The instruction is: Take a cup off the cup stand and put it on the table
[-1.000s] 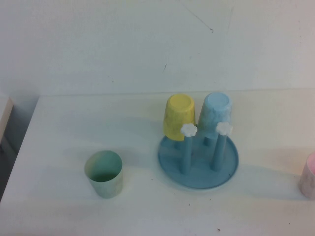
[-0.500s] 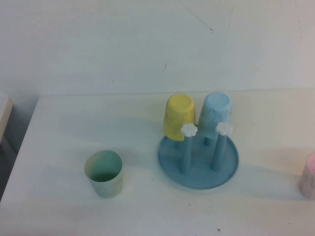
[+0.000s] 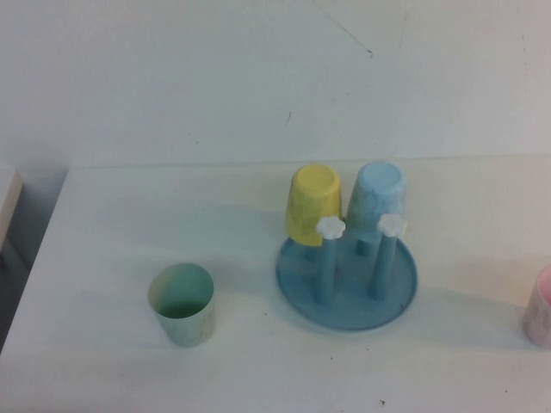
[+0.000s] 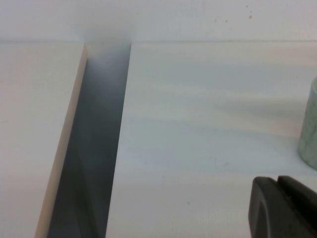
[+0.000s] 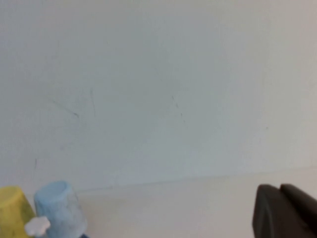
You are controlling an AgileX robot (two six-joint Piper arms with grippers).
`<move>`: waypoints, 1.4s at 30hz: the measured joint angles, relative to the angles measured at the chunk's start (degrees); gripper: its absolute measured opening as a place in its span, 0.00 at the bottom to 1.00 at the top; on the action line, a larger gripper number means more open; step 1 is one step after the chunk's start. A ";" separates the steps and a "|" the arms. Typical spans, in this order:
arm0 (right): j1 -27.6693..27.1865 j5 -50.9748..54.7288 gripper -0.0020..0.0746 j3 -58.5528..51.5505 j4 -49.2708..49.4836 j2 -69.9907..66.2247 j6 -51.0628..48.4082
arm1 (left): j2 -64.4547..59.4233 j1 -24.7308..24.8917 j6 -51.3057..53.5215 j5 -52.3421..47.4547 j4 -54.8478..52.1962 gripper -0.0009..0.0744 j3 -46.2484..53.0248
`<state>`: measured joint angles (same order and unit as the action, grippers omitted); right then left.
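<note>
The light blue cup (image 3: 376,203) hangs upside down on a back peg of the round blue cup stand (image 3: 347,277), beside an upside-down yellow cup (image 3: 313,205). Two front pegs with white flower caps (image 3: 330,227) are bare. The blue cup also shows in the right wrist view (image 5: 59,208). Neither arm shows in the high view. My left gripper (image 4: 277,184) is shut and empty, low over the white table (image 3: 129,224) near the pale green cup (image 4: 309,129). My right gripper (image 5: 280,191) is shut and empty, off to the side of the stand.
A pale green cup (image 3: 182,304) stands upright on the table left of the stand. A pink cup (image 3: 540,308) sits at the right edge. The table's left edge borders a dark gap (image 4: 94,148) with another white surface beyond. A white wall rises behind.
</note>
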<state>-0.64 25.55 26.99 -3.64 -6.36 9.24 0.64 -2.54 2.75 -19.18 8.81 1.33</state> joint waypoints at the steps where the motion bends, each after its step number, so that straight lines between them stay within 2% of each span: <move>1: 0.00 0.98 0.02 1.32 -0.59 -1.83 -0.14 | 0.00 0.00 0.00 0.00 0.00 0.01 0.00; 7: 0.00 4.57 0.02 2.37 -1.18 -11.12 -2.18 | 0.00 0.00 0.00 0.00 0.00 0.01 0.00; 14: 0.00 7.61 0.02 4.79 4.42 -20.01 -20.19 | 0.00 0.00 0.12 0.00 0.00 0.01 0.00; 20: 0.14 17.03 0.02 13.56 11.73 -33.54 -31.65 | 0.00 0.00 0.12 0.00 0.00 0.01 0.00; 31: 0.86 31.51 0.02 29.65 26.32 -59.34 -42.52 | 0.00 0.00 0.12 0.00 0.00 0.01 0.00; 42: 11.06 39.85 0.02 49.80 20.92 -79.68 -43.34 | 0.00 0.00 0.12 0.00 0.00 0.01 0.00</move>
<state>10.42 65.40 76.79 17.29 -86.04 -34.11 0.64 -2.54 2.87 -19.18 8.81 1.33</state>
